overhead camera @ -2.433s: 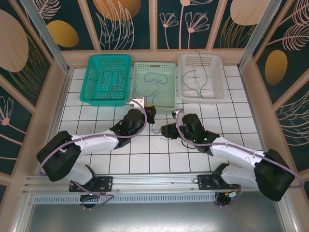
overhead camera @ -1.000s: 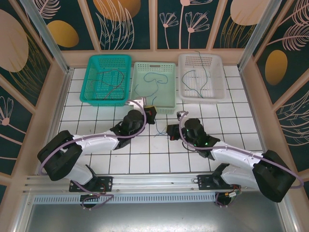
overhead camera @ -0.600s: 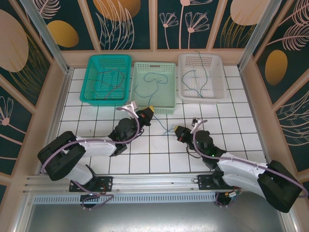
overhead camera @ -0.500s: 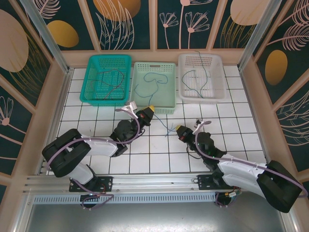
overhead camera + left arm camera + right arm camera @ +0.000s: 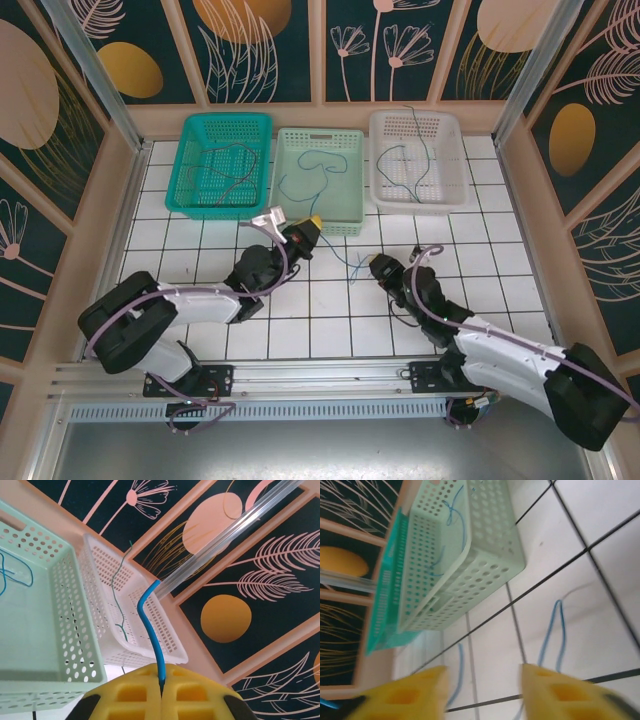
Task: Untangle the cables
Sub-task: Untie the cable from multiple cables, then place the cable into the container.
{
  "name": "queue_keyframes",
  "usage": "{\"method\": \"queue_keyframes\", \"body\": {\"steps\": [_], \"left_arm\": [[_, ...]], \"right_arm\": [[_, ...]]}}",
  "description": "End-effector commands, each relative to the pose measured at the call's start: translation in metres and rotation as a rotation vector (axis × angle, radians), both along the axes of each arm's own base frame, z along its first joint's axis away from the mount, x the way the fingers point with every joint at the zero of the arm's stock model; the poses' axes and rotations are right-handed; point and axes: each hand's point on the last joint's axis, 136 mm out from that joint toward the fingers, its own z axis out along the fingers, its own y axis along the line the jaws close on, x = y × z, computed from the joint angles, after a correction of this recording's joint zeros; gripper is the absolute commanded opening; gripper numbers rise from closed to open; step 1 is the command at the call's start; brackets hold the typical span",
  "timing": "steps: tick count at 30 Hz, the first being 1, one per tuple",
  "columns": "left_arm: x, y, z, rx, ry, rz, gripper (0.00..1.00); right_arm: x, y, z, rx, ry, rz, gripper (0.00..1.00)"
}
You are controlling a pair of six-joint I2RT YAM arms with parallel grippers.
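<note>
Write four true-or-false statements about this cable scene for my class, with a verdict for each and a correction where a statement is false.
1. The left gripper is shut on a blue cable. True.
2. The right gripper is clamped shut. False: its fingers stand apart, with nothing held between them.
3. The green basket stands between the teal basket and the white basket. True.
4. The white basket is empty. False: a green cable lies in it.
</note>
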Motion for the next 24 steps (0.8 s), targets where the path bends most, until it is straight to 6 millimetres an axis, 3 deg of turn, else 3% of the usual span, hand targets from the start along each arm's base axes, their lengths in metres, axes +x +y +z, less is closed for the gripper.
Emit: {"method": "queue_keyframes", "body": {"steps": [1, 4, 10, 19, 24], "left_arm": [[0.01, 0.005, 0.002, 0.173, -0.01, 0.052, 0.03], [0.012, 0.002, -0.007, 0.304, 0.011, 0.043, 0.03], [0.012, 0.008, -0.007, 0.321, 0.018, 0.068, 0.04], [0.018, 0.02, 0.011, 0.378, -0.04, 0.143, 0.06], [0.041, 0.035, 0.03, 0.445, -0.083, 0.234, 0.09]], "right_arm": [[0.002, -0.027, -0.003, -0.239, 0.026, -0.032, 0.63], [0.004, -0.033, -0.007, -0.283, 0.064, -0.011, 0.7], [-0.003, 0.014, 0.009, -0.201, -0.072, 0.248, 0.67], [-0.001, 0.0, 0.001, -0.319, -0.039, 0.192, 0.7], [0.0, 0.005, -0.001, -0.291, -0.041, 0.2, 0.7]]}}
